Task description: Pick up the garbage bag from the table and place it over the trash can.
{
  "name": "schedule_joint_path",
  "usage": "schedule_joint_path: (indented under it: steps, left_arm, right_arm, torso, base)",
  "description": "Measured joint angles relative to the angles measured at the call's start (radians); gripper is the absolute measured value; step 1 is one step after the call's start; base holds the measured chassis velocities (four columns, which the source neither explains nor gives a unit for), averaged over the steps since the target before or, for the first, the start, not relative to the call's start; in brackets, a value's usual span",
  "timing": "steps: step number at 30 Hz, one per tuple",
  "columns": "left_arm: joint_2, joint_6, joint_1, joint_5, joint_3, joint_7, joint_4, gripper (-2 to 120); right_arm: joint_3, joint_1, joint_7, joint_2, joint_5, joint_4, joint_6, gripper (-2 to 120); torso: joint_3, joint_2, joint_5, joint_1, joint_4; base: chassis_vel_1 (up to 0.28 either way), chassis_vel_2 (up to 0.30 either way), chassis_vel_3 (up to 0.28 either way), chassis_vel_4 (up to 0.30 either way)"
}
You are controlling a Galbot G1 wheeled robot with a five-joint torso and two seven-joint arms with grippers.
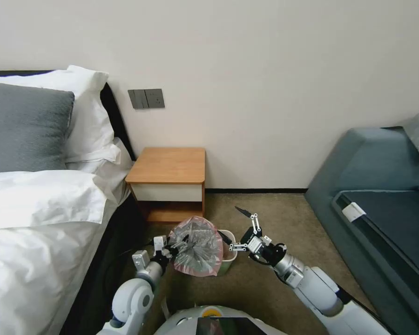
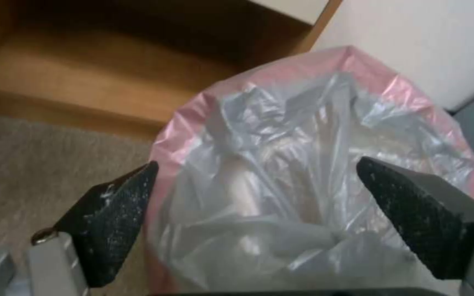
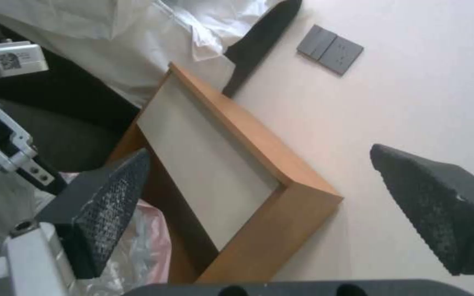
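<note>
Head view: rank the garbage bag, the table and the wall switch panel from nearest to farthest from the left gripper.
1. The garbage bag, right at the left gripper, bunched over the trash can.
2. The table, beyond the bag against the wall.
3. The wall switch panel, up on the wall above the table.

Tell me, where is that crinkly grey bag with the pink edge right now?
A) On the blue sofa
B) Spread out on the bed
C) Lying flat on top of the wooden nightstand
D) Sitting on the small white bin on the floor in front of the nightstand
D: the garbage bag bulges over the trash can on the carpet, while the table top is bare.
</note>
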Motion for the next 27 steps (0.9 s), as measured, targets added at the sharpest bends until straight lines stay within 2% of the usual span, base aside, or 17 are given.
schedule_joint_path:
  steps: [2,4,7,8,10,12,14,16,17,18,19,22,26,27]
  left_arm:
    - [-0.003,0.073,-0.009,-0.002,-0.014,-0.004,-0.012,89]
    - [-0.004,0.095,-0.013,-0.003,-0.018,-0.004,-0.015,87]
    - [-0.014,0.199,-0.044,-0.014,-0.045,0.022,-0.026,78]
    - [-0.014,0.199,-0.044,-0.014,-0.045,0.022,-0.026,78]
    - [-0.024,0.229,-0.076,-0.019,-0.061,0.044,-0.027,66]
    - [-0.026,0.233,-0.087,-0.017,-0.062,0.049,-0.023,63]
    - [-0.027,0.235,-0.097,0.012,-0.061,0.065,-0.008,51]
    - [-0.026,0.235,-0.097,0.019,-0.061,0.071,-0.004,50]
    - [-0.02,0.235,-0.096,0.053,-0.06,0.106,0.009,41]
    - [-0.02,0.235,-0.096,0.053,-0.06,0.106,0.009,41]
    - [-0.011,0.235,-0.085,0.104,-0.061,0.141,0.017,35]
    - [0.001,0.233,-0.068,0.127,-0.063,0.165,0.02,37]
    - [0.007,0.231,-0.052,0.148,-0.064,0.179,0.024,31]
    - [0.007,0.23,-0.048,0.152,-0.063,0.18,0.024,34]
  right_arm:
    - [-0.002,0.0,0.0,0.0,0.001,0.0,0.001,100]
    - [-0.002,0.0,0.0,0.001,0.002,0.0,0.001,100]
    - [-0.007,0.003,0.0,-0.001,0.006,0.004,0.001,100]
    - [-0.007,0.003,0.0,-0.001,0.006,0.004,0.001,100]
    - [-0.008,0.001,0.0,-0.001,0.008,0.007,0.001,100]
    - [-0.008,-0.002,0.001,-0.001,0.009,0.01,0.001,100]
    - [-0.005,-0.01,0.002,-0.001,0.012,0.018,0.001,100]
    - [-0.005,-0.011,0.002,-0.001,0.012,0.019,0.001,100]
    - [-0.003,-0.014,0.002,0.0,0.013,0.025,0.001,100]
    - [-0.003,-0.014,0.002,0.0,0.013,0.025,0.001,100]
    - [-0.002,-0.014,0.002,0.0,0.015,0.029,0.001,100]
    - [-0.003,-0.013,0.002,0.0,0.015,0.033,0.0,100]
    - [-0.009,-0.01,0.0,0.005,0.015,0.038,-0.004,100]
    - [-0.012,-0.01,-0.001,0.007,0.014,0.039,-0.005,100]
  torso:
    - [0.0,0.0,-0.0001,0.0,0.0]
    - [0.0,0.0,-0.0001,0.0,0.0]
    - [0.0,0.0,-0.0001,0.0,0.0]
    - [0.0,0.0,-0.0001,0.0,0.0]
    - [0.0,0.0,-0.0001,0.0,0.0]
    - [0.0,0.0,0.0,0.0,-0.0003]
    - [0.0,0.0,-0.0001,0.0,-0.0002]
    - [0.0,0.0,-0.0001,0.0,-0.0001]
    - [0.0,0.0,-0.0002,0.0,-0.0002]
    - [0.0,0.0,-0.0002,0.0,-0.0002]
    - [0.0,0.0,-0.0001,0.0,0.0]
    - [0.0,0.0,-0.0001,0.0,0.0001]
    - [0.0,0.0,-0.0001,0.0,0.0]
    - [0.0,0.0,0.0,0.0,0.0001]
  base:
    - [0.0,0.0,0.0,0.0]
    - [0.0,0.0,0.0,0.0]
    - [0.0,0.0,0.0,0.0]
    - [0.0,0.0,0.0,0.0]
    - [0.0,0.0,0.0,0.0]
    - [0.0,0.0,0.0,0.0]
    - [0.0,0.0,0.0,0.0]
    - [0.0,0.0,0.0,0.0]
    - [0.0,0.0,0.0,0.0]
    - [0.0,0.0,0.0,0.0]
    - [0.0,0.0,0.0,0.0]
    - [0.0,0.0,0.0,0.0]
    - [0.0,0.0,0.0,0.0]
    - [0.0,0.0,0.0,0.0]
